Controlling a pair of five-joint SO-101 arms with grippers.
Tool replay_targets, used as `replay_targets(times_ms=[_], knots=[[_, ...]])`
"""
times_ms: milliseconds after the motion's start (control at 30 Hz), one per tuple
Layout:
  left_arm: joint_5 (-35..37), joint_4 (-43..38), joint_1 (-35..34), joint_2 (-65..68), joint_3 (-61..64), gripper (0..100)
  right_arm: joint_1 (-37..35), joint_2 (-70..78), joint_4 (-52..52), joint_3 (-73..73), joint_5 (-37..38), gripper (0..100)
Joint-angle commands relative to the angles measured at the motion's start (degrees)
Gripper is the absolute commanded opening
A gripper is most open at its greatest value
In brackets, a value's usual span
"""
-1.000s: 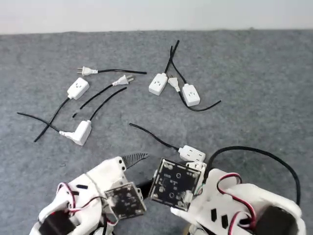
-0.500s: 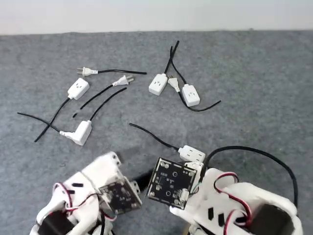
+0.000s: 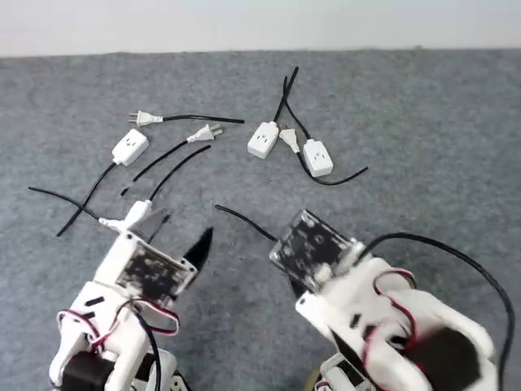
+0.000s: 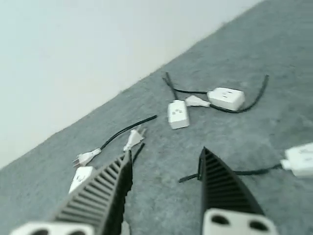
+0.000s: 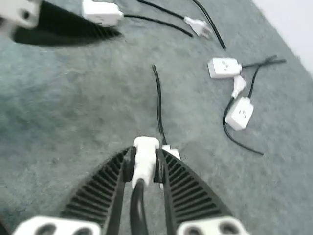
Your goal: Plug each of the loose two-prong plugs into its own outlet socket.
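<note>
The right gripper [image 5: 145,154] is clamped on a white plug [image 5: 145,169] with a black cord, its tip held well above a white socket block [image 5: 170,152] on the grey carpet [image 3: 423,147]. The left gripper [image 4: 166,154] hangs with its fingers spread, near another outlet socket [image 3: 135,213]. A loose two-prong plug [image 3: 145,119] lies well beyond it
</note>
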Motion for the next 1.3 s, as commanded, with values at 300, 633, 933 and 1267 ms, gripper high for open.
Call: replay_targets(times_ms=[300, 633, 933, 1267], knots=[[3.43, -8.35, -13.45, 0.18, 7.25, 22, 2.59, 17.54, -3.65, 3.78, 3.43, 0.9], [3.16, -10.9, -13.27, 0.18, 10.33, 22, 12.26, 33.54, -4.79, -0.53, 17.76, 0.9], [3.16, -11.96, -13.27, 0.18, 11.21, 22, 16.04, 36.88, -9.19, -2.11, 12.75, 0.9], [3.34, -11.96, -13.27, 0.18, 11.21, 22, 23.87, 37.23, -19.38, 2.46, -16.97, 0.9]])
